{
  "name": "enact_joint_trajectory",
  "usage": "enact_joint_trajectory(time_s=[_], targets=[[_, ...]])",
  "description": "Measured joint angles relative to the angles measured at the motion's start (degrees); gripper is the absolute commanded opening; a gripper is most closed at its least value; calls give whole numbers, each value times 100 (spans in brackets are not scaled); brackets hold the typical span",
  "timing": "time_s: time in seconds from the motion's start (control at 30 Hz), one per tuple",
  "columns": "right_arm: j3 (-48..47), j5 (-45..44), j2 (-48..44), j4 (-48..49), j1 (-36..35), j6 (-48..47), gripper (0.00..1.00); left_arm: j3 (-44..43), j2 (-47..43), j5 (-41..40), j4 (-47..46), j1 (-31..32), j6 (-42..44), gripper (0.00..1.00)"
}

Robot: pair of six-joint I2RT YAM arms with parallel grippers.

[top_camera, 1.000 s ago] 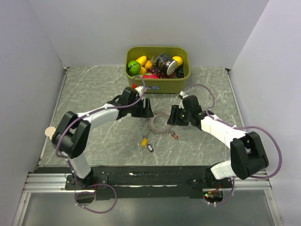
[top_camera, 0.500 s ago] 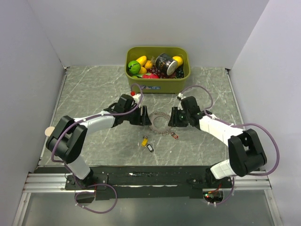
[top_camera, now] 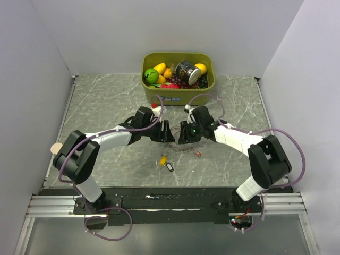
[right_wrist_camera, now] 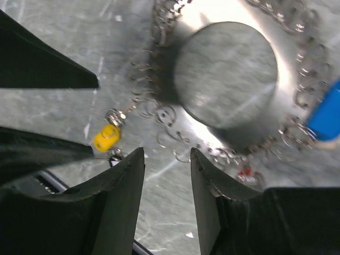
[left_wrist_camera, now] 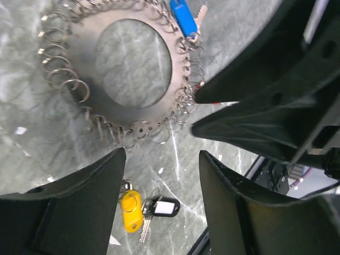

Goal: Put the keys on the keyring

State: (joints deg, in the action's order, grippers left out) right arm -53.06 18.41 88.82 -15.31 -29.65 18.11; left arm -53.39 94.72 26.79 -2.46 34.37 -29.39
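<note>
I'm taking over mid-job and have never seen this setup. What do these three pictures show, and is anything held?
A left arm and right arm share one table. The overhead view looks down from behind them; the other two come from a camera on each wrist. The left fingers and right fingers are open and empty, facing each other across the keyring, which lies flat with a blue key at its rim. A yellow key and a black key lie loose nearby; a bin of toy fruit sits behind.
</note>
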Motion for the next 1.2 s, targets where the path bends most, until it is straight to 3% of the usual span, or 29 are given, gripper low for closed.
enact_joint_trajectory(time_s=[0.37,0.7,1.2], targets=[[-289,498,809,120,0,50,45,4,328,203,-168,81,-74,57],[-481,553,905,-31,0,44,45,76,457,354,-461,107,-179,56],[13,-649,341,-374,-492,-398,45,131,457,402,-660,173,-195,56]])
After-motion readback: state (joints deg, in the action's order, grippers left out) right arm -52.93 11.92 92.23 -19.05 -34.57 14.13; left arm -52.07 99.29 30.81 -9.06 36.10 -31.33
